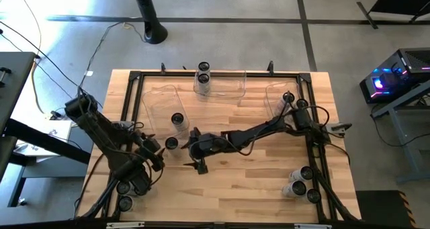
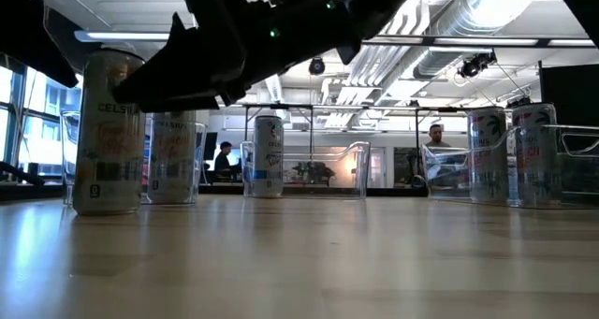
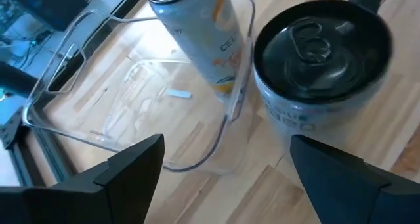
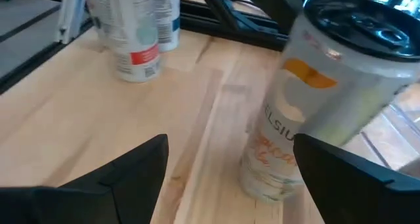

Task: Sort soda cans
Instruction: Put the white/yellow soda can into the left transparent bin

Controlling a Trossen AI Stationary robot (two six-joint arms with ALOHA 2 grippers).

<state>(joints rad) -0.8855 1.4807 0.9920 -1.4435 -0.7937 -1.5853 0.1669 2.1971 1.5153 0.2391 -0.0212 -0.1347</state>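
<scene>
I see the left gripper (image 1: 160, 156) and right gripper (image 1: 190, 145), fingers spread, flanking one soda can (image 1: 172, 143) just beside the left bin (image 1: 149, 101). Collision or tipping is the risk.

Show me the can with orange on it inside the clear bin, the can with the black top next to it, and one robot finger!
Orange can (image 3: 210, 37), left wrist view: on its side wall.
Black-topped can (image 3: 321, 43), left wrist view: on its lid.
Clear bin (image 3: 62, 86), left wrist view: on its rim.
Robot finger (image 3: 125, 175), left wrist view: on the dark fingertip.

Pale wood table (image 1: 255, 182), smooth, matt; clear glossy plastic bins (image 3: 72, 86); shiny metal cans (image 3: 321, 53) w/ dark tops.
</scene>
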